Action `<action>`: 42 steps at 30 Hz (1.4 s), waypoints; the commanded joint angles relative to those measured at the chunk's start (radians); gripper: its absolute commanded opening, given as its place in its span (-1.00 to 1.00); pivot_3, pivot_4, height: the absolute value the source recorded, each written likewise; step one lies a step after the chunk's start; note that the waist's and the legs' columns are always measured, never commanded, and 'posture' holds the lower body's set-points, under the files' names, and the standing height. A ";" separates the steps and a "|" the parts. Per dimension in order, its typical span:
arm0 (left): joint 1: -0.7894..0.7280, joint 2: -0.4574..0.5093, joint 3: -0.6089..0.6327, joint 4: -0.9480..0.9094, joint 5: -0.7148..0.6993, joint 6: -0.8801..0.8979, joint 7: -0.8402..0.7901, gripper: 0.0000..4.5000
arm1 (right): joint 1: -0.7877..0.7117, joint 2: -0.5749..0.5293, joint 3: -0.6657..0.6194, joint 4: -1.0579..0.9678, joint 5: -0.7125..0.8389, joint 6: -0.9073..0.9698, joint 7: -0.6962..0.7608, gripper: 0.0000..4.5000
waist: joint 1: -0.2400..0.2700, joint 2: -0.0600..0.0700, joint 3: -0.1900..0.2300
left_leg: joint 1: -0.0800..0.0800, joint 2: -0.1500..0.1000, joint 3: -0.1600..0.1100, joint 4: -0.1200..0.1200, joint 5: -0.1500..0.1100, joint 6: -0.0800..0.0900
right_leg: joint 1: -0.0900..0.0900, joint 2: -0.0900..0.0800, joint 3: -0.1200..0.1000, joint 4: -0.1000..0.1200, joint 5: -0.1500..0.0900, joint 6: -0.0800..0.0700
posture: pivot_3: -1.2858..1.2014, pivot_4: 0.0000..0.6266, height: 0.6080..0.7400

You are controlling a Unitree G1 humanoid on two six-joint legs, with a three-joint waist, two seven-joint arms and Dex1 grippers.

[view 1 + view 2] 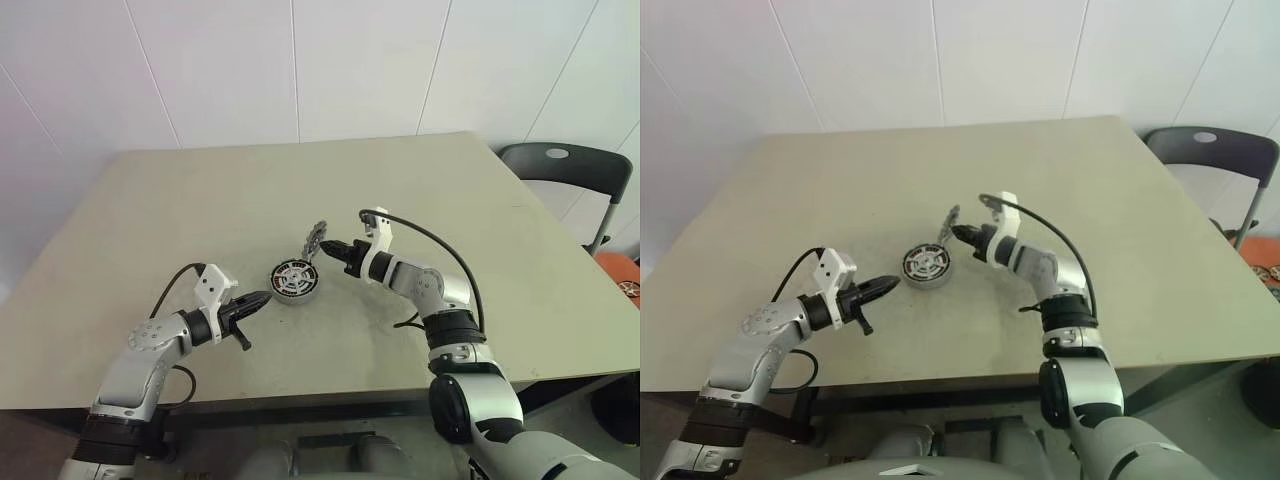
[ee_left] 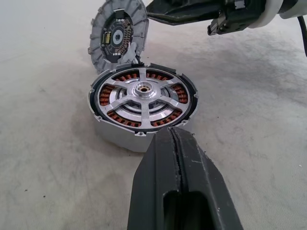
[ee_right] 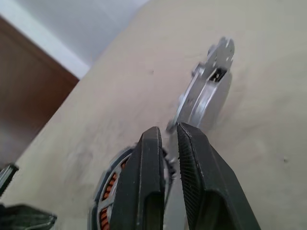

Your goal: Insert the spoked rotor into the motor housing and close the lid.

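The motor housing [image 1: 294, 280] lies flat on the table, a round silver-rimmed part with copper windings under a silver spoked face [image 2: 144, 103]. At its far rim the lid, a grey disc with radial ribs, stands tilted on edge [image 1: 316, 238]. My right gripper [image 1: 323, 246] reaches it from the right, and its fingertips [image 3: 156, 136] pinch the disc's lower edge [image 3: 206, 96]. Just short of the housing's near side my left gripper [image 1: 262, 298] hovers, shut and empty [image 2: 173, 132]. The lid is open.
The beige table [image 1: 200, 200] carries only the motor parts. A dark chair [image 1: 565, 165] stands off the table's right far corner, and something orange [image 1: 622, 270] lies beyond the right edge. A black cable [image 1: 440, 245] loops over my right forearm.
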 commanded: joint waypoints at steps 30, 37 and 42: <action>-0.038 0.003 0.013 0.013 0.021 -0.037 0.000 -1.00 | -0.053 0.115 -0.010 0.139 -0.017 -0.171 -0.158 -0.93 | 0.003 0.000 0.000 | 0.000 -0.001 0.000 0.000 0.000 0.000 | 0.000 0.000 0.000 -0.001 0.000 -0.001 | 0.03 -1.00 1.00; -0.046 -0.002 0.008 0.023 0.026 -0.042 0.002 -1.00 | -0.046 0.112 0.016 0.135 -0.033 -0.189 -0.129 -0.98 | -0.006 0.048 -0.014 | -0.003 0.012 0.005 -0.009 -0.003 -0.006 | 0.008 0.015 -0.006 -0.023 0.014 -0.001 | 0.03 -1.00 1.00; -0.047 -0.004 0.007 0.023 0.030 -0.047 0.003 -1.00 | -0.035 0.115 0.043 0.105 -0.035 -0.223 -0.078 -0.98 | -0.030 0.024 -0.019 | -0.013 0.017 0.011 -0.013 0.009 -0.006 | 0.006 0.016 -0.010 -0.013 -0.002 -0.009 | 0.03 -1.00 1.00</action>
